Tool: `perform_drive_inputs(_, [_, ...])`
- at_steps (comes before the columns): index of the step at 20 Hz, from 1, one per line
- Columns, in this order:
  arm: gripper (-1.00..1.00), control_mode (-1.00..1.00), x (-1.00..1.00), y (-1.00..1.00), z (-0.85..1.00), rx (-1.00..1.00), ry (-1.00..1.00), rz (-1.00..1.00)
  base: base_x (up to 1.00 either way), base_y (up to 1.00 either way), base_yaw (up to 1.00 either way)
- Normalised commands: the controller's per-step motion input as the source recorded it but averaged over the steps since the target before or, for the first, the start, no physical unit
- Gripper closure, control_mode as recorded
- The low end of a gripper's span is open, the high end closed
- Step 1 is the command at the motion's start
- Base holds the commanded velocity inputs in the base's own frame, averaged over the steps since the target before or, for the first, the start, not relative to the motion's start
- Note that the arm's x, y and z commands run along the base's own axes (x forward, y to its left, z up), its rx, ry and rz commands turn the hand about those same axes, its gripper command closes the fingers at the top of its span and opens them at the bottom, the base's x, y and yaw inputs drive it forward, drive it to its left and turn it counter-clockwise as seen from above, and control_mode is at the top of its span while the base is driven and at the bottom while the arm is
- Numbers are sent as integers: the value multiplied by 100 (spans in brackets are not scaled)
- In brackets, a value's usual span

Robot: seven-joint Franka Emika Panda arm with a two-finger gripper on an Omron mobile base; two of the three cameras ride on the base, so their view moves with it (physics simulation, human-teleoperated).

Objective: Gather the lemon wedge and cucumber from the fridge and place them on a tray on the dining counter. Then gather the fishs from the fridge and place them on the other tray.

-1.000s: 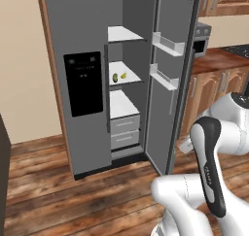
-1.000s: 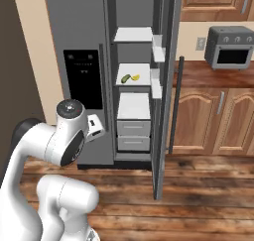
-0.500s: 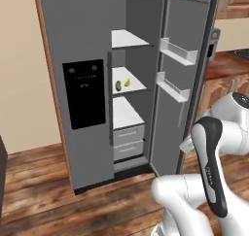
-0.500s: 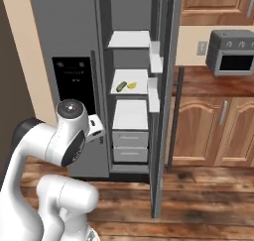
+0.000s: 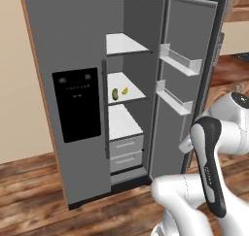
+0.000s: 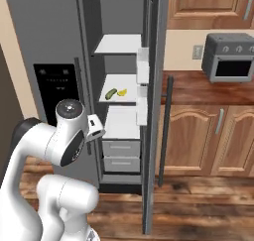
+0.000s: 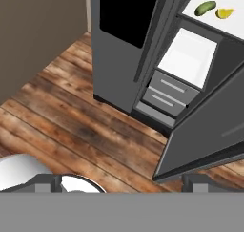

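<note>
A green cucumber (image 5: 115, 93) and a yellow lemon wedge (image 5: 125, 91) lie side by side on the fridge's middle shelf (image 5: 133, 92). From the right base view the cucumber (image 6: 110, 92) is to the left of the lemon wedge (image 6: 121, 92). In the hand view the cucumber (image 7: 205, 7) and lemon wedge (image 7: 224, 13) sit at the top right, far off. My gripper (image 7: 121, 183) is open and holds nothing. It hangs over the wood floor, well short of the fridge, with its fingertips (image 7: 45, 181) wide apart.
The fridge's right door (image 5: 182, 84) stands swung open, with bins on its inside. Two drawers (image 5: 126, 152) sit below the shelves. The left door (image 5: 73, 109) is closed. Wooden cabinets (image 6: 208, 136) and a toaster oven (image 6: 233, 64) stand to the right.
The whole scene has shifted and grown: the base has driven closer to the open fridge. The arm keeps the same folded pose.
</note>
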Motion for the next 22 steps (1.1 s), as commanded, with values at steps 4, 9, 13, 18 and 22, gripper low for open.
perform_drive_inputs(4, [-100, 100, 0, 0, 0, 0, 0, 0, 64, -8, 0])
perform_drive_inputs(9, [-100, 100, 0, 0, 0, 0, 0, 0, 82, 3, 0])
perform_drive_inputs(13, [-100, 100, 0, 0, 0, 0, 0, 0, 72, -3, 0])
perform_drive_inputs(18, [-100, 100, 0, 0, 0, 0, 0, 0, 59, -2, 0])
perform_drive_inputs(22, [-100, 100, 0, 0, 0, 0, 0, 0, 47, 0, 0])
